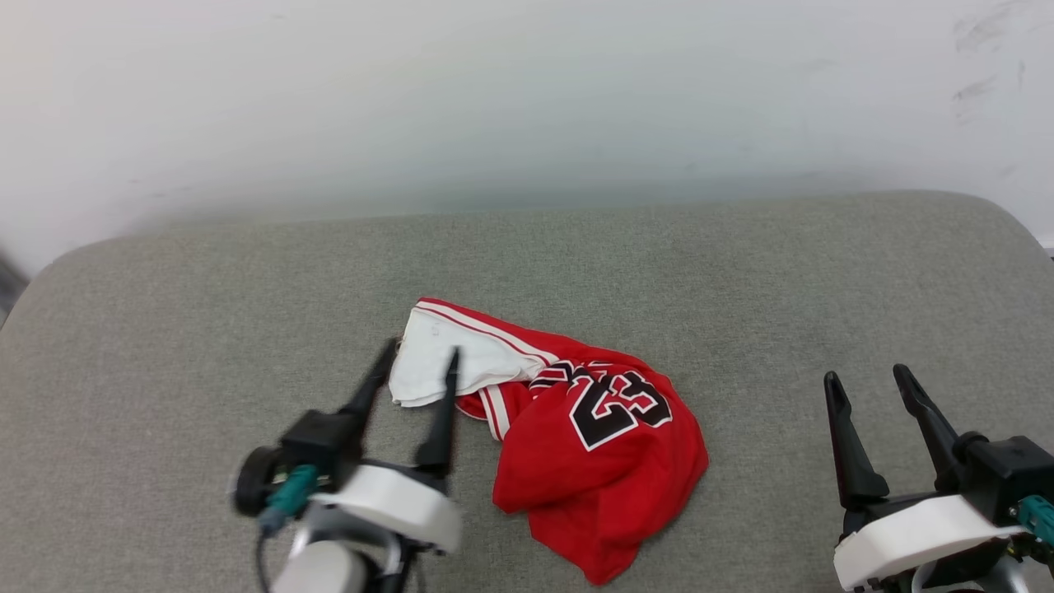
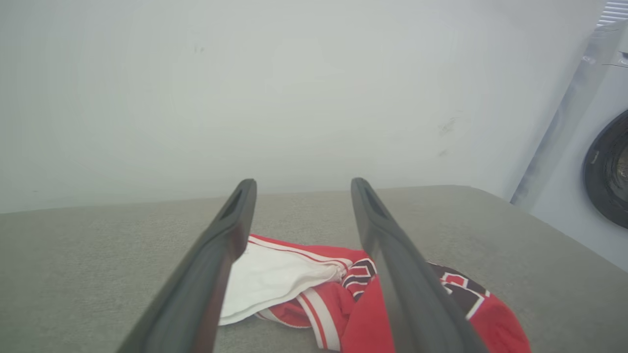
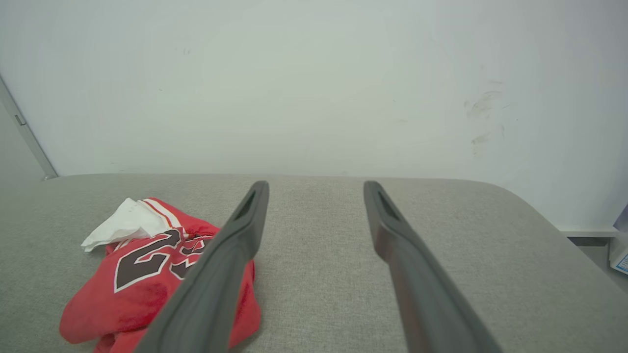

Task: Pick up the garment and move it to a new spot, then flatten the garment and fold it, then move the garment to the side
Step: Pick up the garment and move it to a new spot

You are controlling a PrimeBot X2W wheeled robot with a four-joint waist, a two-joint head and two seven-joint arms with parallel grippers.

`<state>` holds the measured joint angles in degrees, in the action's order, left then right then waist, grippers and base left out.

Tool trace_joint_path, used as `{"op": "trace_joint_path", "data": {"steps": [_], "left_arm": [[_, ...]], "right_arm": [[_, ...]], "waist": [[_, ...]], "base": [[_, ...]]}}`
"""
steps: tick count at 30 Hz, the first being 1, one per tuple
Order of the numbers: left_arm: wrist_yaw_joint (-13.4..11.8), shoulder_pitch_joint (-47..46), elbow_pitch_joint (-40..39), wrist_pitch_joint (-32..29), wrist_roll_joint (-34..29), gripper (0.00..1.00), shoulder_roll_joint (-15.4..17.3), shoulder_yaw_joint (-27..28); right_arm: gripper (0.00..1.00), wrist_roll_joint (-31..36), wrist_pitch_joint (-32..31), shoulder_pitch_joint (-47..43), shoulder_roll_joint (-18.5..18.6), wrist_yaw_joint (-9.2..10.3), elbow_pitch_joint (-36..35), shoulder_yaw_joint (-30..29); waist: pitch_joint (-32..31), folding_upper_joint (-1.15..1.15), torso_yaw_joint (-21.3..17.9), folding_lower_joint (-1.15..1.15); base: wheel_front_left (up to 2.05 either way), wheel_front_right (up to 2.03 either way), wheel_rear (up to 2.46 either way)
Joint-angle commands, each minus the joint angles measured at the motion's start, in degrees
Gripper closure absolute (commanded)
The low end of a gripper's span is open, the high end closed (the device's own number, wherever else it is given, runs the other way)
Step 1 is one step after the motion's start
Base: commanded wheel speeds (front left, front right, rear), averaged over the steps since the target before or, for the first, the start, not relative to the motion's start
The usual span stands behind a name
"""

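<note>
The garment (image 1: pixel 593 445) lies crumpled in the middle of the grey cushion, red with a black "23" facing up and a white sleeve (image 1: pixel 445 362) at its far left end. My left gripper (image 1: pixel 420 354) is open, its fingertips straddling the white sleeve's left edge, well above the cloth. The left wrist view has the sleeve (image 2: pixel 274 279) between the two fingers and the red body (image 2: pixel 363 314) beyond. My right gripper (image 1: pixel 865 376) stands open at the lower right, well clear of the garment (image 3: pixel 147 274), with nothing between its fingers.
The grey cushioned surface (image 1: pixel 165 329) runs wide to both sides, backed by a white wall (image 1: pixel 527 99). Its rounded corners fall away at far left and far right. A washing machine (image 2: pixel 603 166) stands beyond the right end.
</note>
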<state>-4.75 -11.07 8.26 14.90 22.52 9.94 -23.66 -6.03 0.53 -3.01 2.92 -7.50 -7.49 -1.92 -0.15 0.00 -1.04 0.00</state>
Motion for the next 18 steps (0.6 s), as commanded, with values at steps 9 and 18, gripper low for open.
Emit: {"op": "trace_joint_path", "data": {"steps": [9, 18], "left_arm": [[-0.87, 7.85, -0.91, 0.29, -1.94, 0.0, 4.25, 11.22], [1.72, 10.26, 2.7, 0.3, -1.84, 0.0, 5.12, 11.85]], "right_arm": [[0.0, -0.91, -0.85, -2.38, -0.07, 0.02, -1.53, 0.07], [0.0, -0.7, -1.33, -3.08, -0.07, 0.02, -2.05, 0.43]], "waist": [[-1.24, 0.0, 0.72, 0.0], [-1.85, 0.0, 1.26, 0.0]], "base": [[0.0, 0.0, 0.0], [0.0, 0.0, 0.0]]}}
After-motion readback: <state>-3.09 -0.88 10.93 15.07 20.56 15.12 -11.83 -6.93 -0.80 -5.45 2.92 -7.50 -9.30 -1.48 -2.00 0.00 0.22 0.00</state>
